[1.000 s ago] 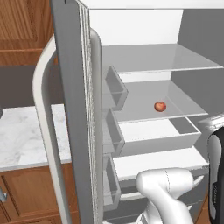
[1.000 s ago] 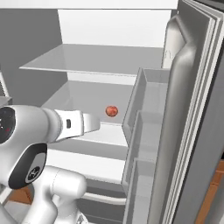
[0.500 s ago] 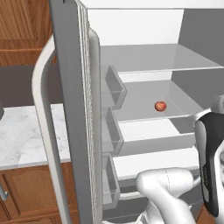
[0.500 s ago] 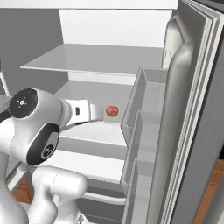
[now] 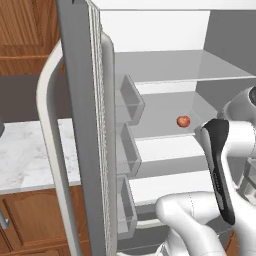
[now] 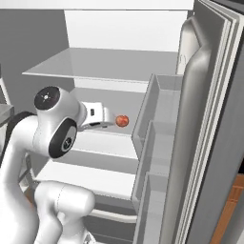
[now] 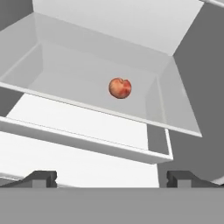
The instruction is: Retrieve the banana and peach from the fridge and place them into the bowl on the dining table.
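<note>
One peach (image 7: 120, 88) sits on the fridge (image 5: 165, 80) middle shelf, at 12 o'clock from the claw (image 7: 111, 178). Claw jaws spread wide, empty, well short of it.

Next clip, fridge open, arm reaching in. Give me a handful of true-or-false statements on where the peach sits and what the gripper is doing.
1. The peach lies on a shelf inside the fridge. True.
2. The gripper is shut on the peach. False: its jaws stand wide open, short of the fruit.
3. The fridge door is closed. False: it is swung open.
4. The peach stands clear of the shelf's side walls. True.
5. A banana lies beside the peach. False: the peach is alone on that shelf.
</note>
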